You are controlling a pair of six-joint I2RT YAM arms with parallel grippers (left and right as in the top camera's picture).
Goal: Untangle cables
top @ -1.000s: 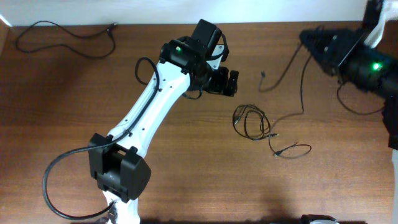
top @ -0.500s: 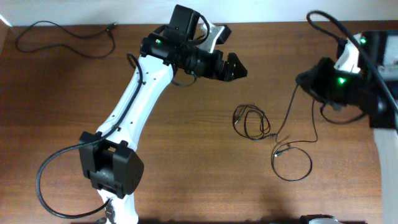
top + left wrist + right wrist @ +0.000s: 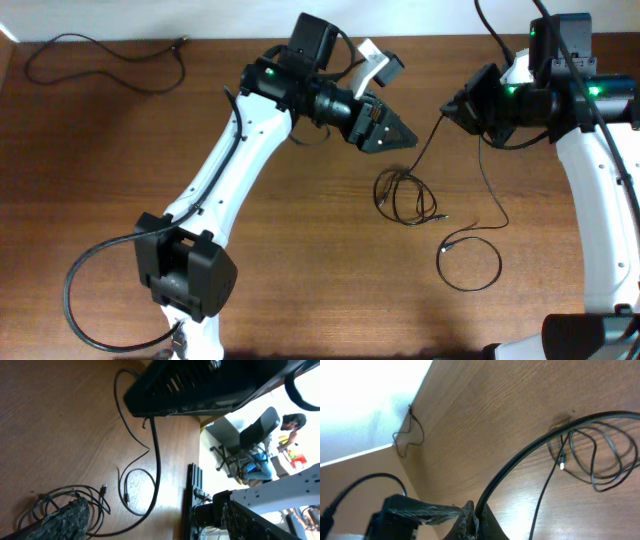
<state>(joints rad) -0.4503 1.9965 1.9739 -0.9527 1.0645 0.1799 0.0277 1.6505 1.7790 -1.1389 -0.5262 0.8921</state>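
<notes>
A small tangle of thin black cables [image 3: 405, 195] lies on the brown table right of centre; it also shows in the left wrist view [image 3: 55, 502] and the right wrist view [image 3: 600, 460]. A looped strand [image 3: 470, 265] trails off it toward the front. My right gripper [image 3: 452, 108] is shut on one strand [image 3: 425, 148] that runs down to the tangle; the pinch shows in the right wrist view [image 3: 472, 510]. My left gripper [image 3: 393, 132] hangs open and empty just up-left of the tangle, its fingers wide apart in the left wrist view [image 3: 152, 512].
A separate thin black cable [image 3: 100, 58] lies at the table's far left corner, also in the right wrist view [image 3: 407, 435]. The left arm [image 3: 230, 190] crosses the table's middle left. The right arm [image 3: 600, 200] stands along the right edge.
My right gripper has swung left with a strand in it, and the front loop has shifted. My left gripper has moved right and up, closer to the tangle.
</notes>
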